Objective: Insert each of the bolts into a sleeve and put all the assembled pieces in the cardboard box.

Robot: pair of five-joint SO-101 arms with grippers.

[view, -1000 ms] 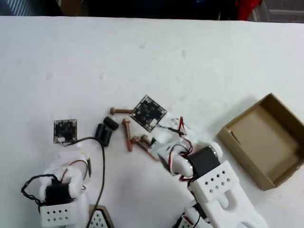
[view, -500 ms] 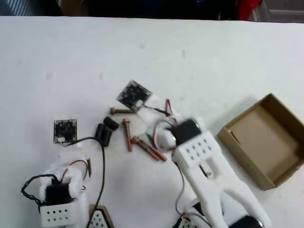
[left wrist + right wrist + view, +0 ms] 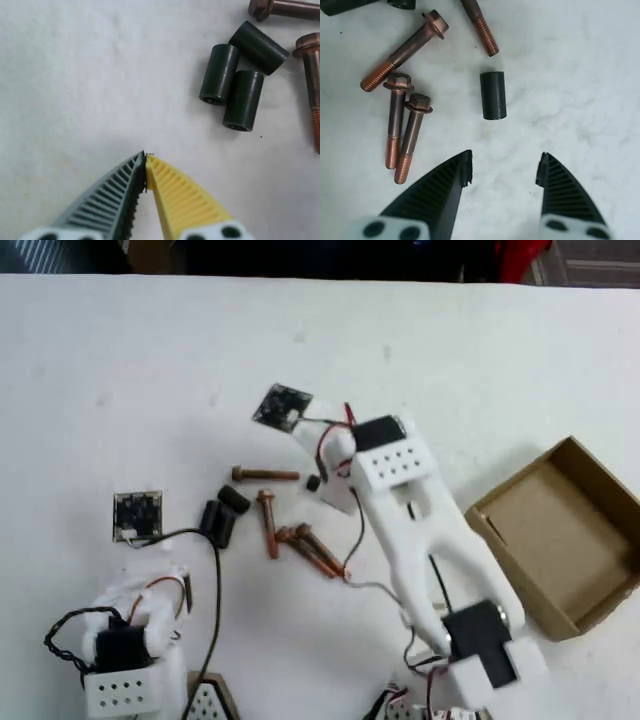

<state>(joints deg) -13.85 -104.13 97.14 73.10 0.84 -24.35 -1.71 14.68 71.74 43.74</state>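
Observation:
In the right wrist view my right gripper (image 3: 505,164) is open, its black fingers apart just short of a lone black sleeve (image 3: 493,95) lying on the table. Several copper bolts lie beyond and beside it: a touching pair (image 3: 404,131), one slanted (image 3: 402,50) and one by the sleeve's far end (image 3: 479,22). In the high view this sleeve (image 3: 313,483) lies beside the right arm (image 3: 400,500). My left gripper (image 3: 145,159) is shut and empty, a short way from three black sleeves (image 3: 238,75) clustered together, with two bolts (image 3: 311,80) past them.
The open cardboard box (image 3: 560,535) stands at the right, with nothing in it. The left arm (image 3: 125,640) sits at the near left with a black cable (image 3: 215,580) beside it. Bare white table stretches behind the parts.
The right arm has swung from over the bolt pile outward and toward the table's middle, uncovering the bolts and the lone sleeve. The left arm has not moved.

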